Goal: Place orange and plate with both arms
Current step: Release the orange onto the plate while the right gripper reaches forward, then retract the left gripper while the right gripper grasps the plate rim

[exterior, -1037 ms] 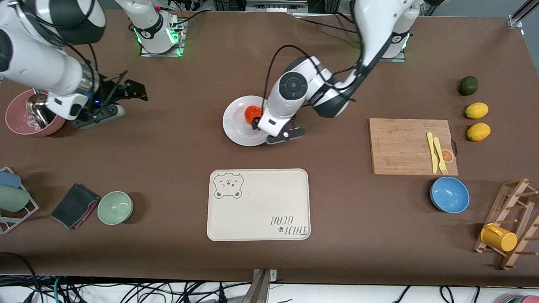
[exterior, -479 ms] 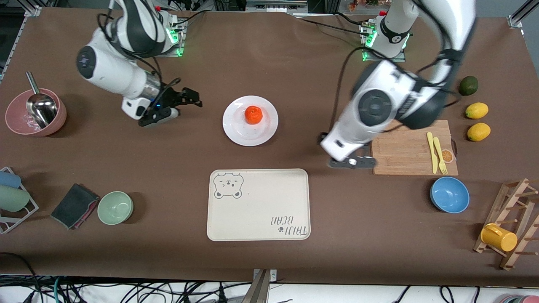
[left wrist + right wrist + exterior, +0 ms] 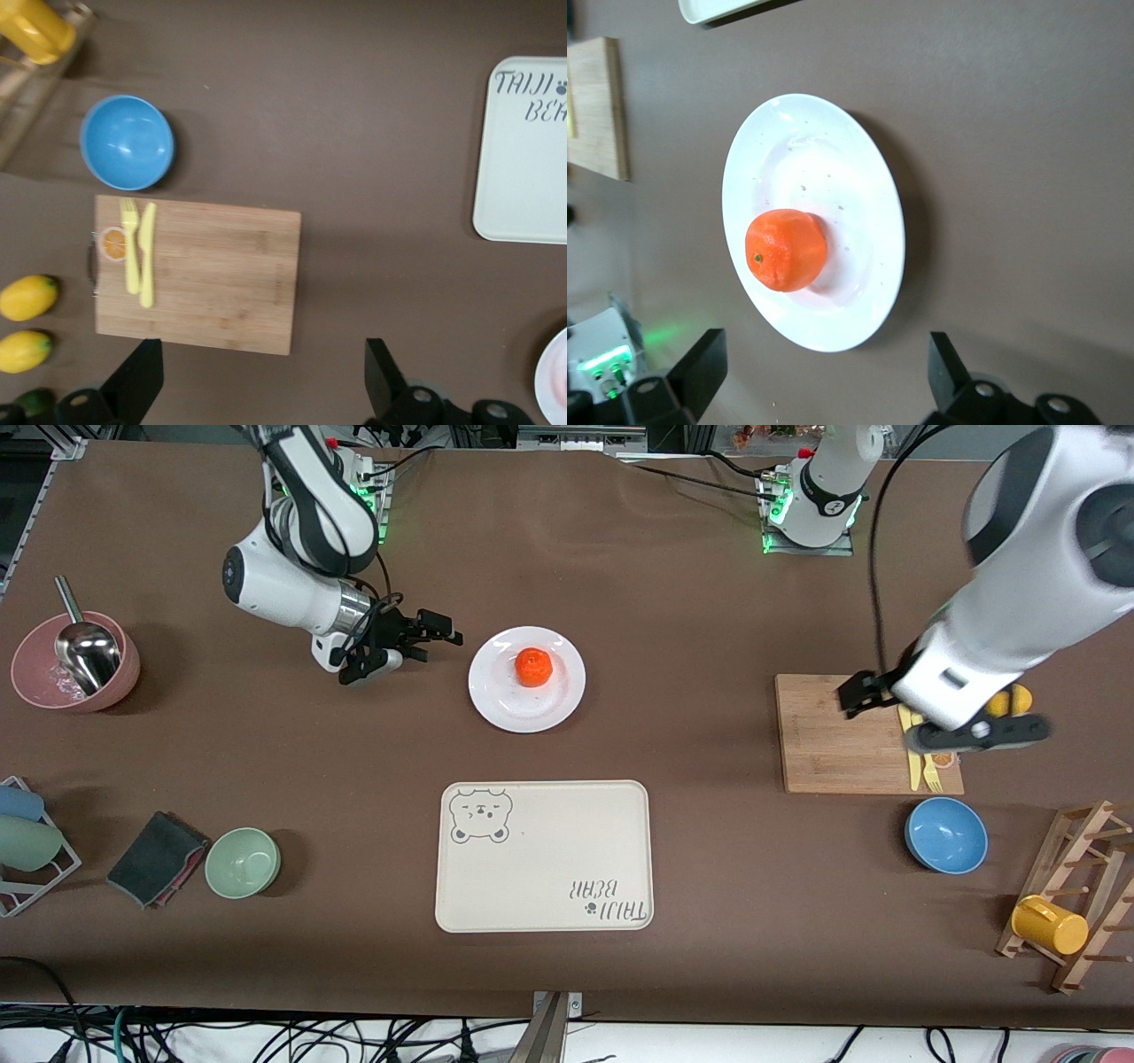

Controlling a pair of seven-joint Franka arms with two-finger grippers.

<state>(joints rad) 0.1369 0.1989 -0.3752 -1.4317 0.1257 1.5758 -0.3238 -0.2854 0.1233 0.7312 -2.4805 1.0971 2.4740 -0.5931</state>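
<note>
The orange [image 3: 533, 665] rests on the white plate [image 3: 509, 695] in the middle of the table, farther from the front camera than the bear tray. My right gripper [image 3: 429, 643] hovers low beside the plate, toward the right arm's end of the table, open and empty. Its wrist view shows the orange [image 3: 786, 250] on the plate [image 3: 850, 177] just ahead of the spread fingertips [image 3: 700, 363]. My left gripper [image 3: 864, 693] is open and empty above the wooden cutting board [image 3: 842, 735]. In the left wrist view part of the plate shows.
A cream bear tray [image 3: 544, 856] lies nearer the front camera than the plate. The cutting board carries a yellow knife and fork [image 3: 918, 757]; a blue bowl [image 3: 945, 834], lemons and a mug rack [image 3: 1072, 903] surround it. A pink bowl [image 3: 71, 662], green bowl [image 3: 242, 861] and cloth sit at the right arm's end.
The left gripper left the orange on the plate, rose and swung away over the cutting board. The right arm moved from the pink bowl to beside the plate.
</note>
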